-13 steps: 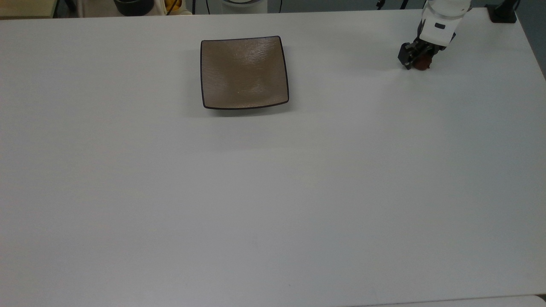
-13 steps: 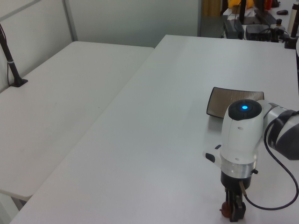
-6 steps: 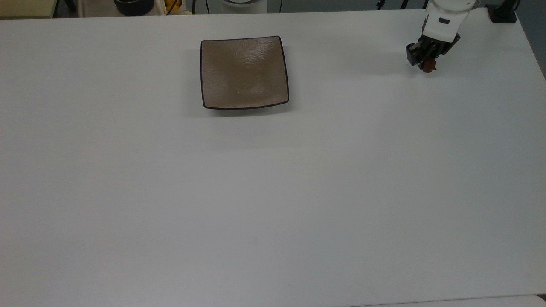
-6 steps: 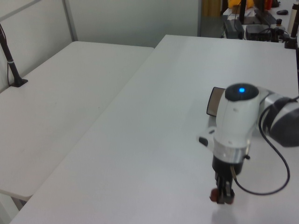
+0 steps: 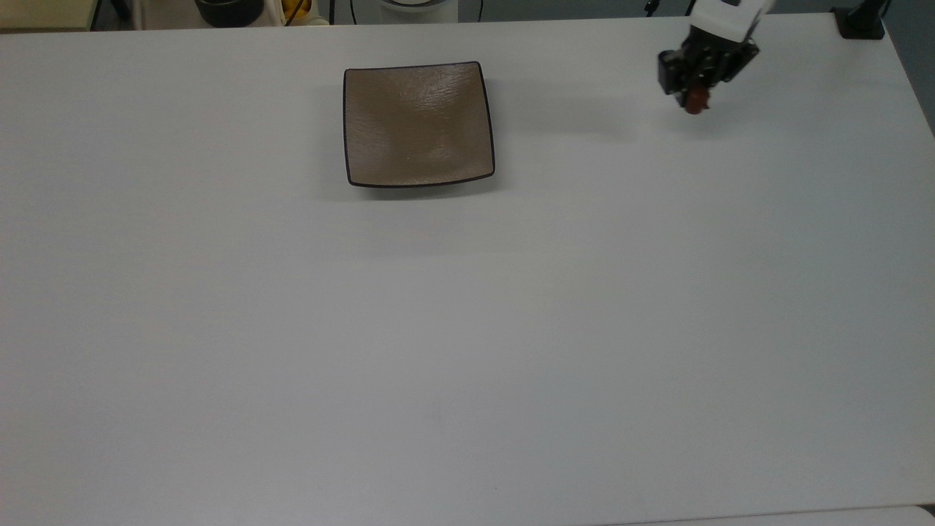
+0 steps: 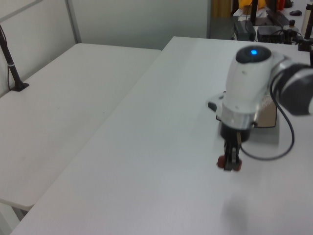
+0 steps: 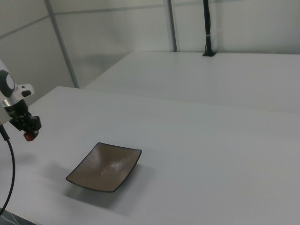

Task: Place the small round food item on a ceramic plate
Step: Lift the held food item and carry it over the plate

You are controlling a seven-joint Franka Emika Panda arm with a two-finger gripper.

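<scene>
The small round food item [image 5: 696, 100], dark reddish-brown, hangs in the air between the fingertips of my gripper [image 5: 695, 97], which is shut on it near the top view's upper right. The item [image 6: 226, 162] and gripper [image 6: 230, 163] hang well above the white table in the left view, with a faint shadow below. In the right view the gripper [image 7: 30, 134] holds the item [image 7: 30, 136] at the far left. The ceramic plate [image 5: 418, 123], square and taupe-brown with a dark rim, lies bare far to the top view's left of the gripper. My arm partly covers the plate [image 6: 268, 114] in the left view; the plate [image 7: 106, 166] is whole in the right view.
The white table [image 5: 467, 329] spreads wide around the plate. A second white table [image 6: 63, 112] adjoins it on the left view's left. A black post base [image 5: 862, 25] stands at the top view's upper right corner, and clutter [image 5: 256, 9] lines the far edge.
The gripper has risen off the table with the food item in it and has moved toward the plate, to the top view's left.
</scene>
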